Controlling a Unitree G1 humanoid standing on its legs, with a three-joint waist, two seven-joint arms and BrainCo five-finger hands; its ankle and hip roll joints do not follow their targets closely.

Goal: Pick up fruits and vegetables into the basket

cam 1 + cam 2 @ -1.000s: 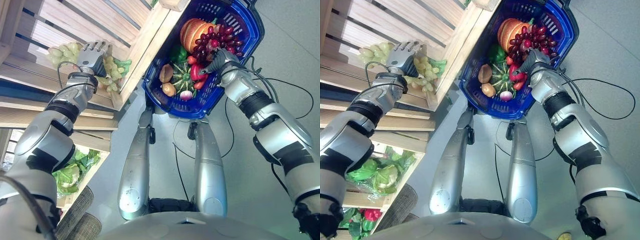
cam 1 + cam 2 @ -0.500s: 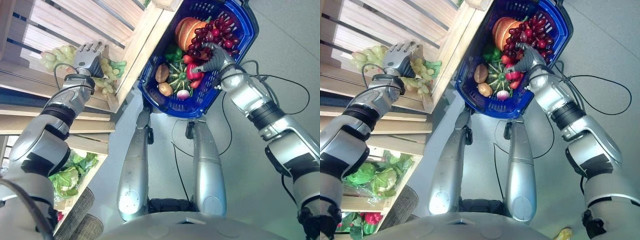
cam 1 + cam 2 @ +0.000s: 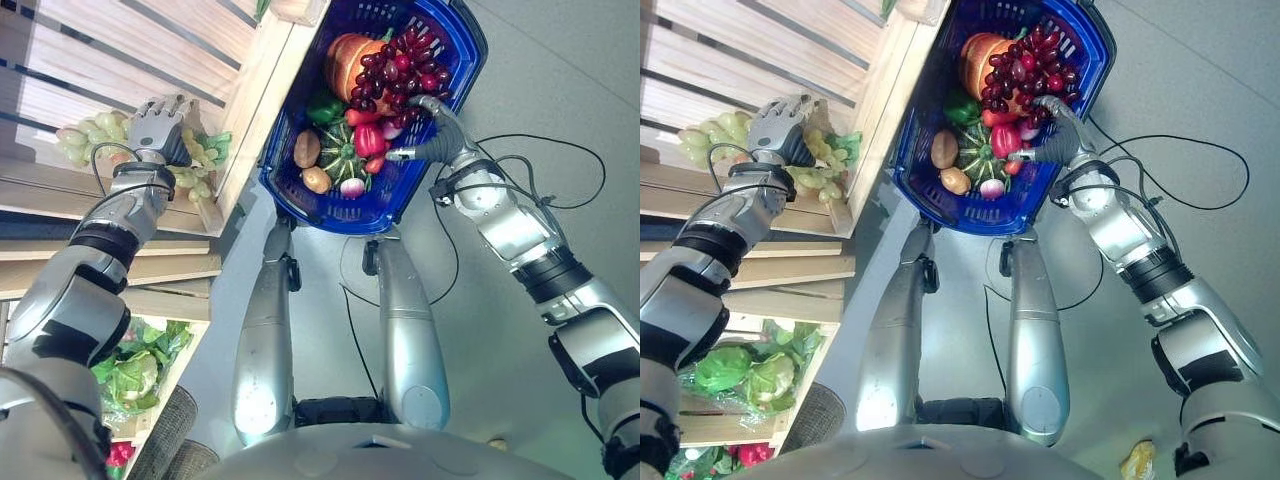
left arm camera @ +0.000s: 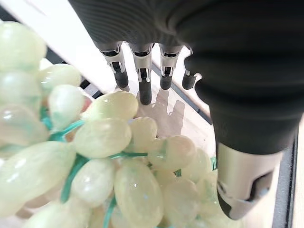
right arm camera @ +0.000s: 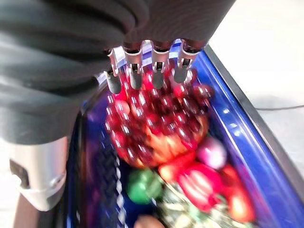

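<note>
The left hand (image 3: 152, 122), fingers straight and wide, hovers over the pale green grape bunch (image 4: 95, 156). Next I think it must curl round them. The right hand (image 3: 432, 128), fingers relaxed, is over the blue plastic basket (image 3: 440, 60).

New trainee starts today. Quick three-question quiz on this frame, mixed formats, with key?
1. True or false: the green grapes already lie in the blue basket.
2. Which hand is at the green grapes? A) left hand B) right hand
3. Fill in: the bunch at the right hand, inside the basket, is ___ grapes.

Key: 1 false, they lie on the wooden shelf; 2 A; 3 red.
</note>
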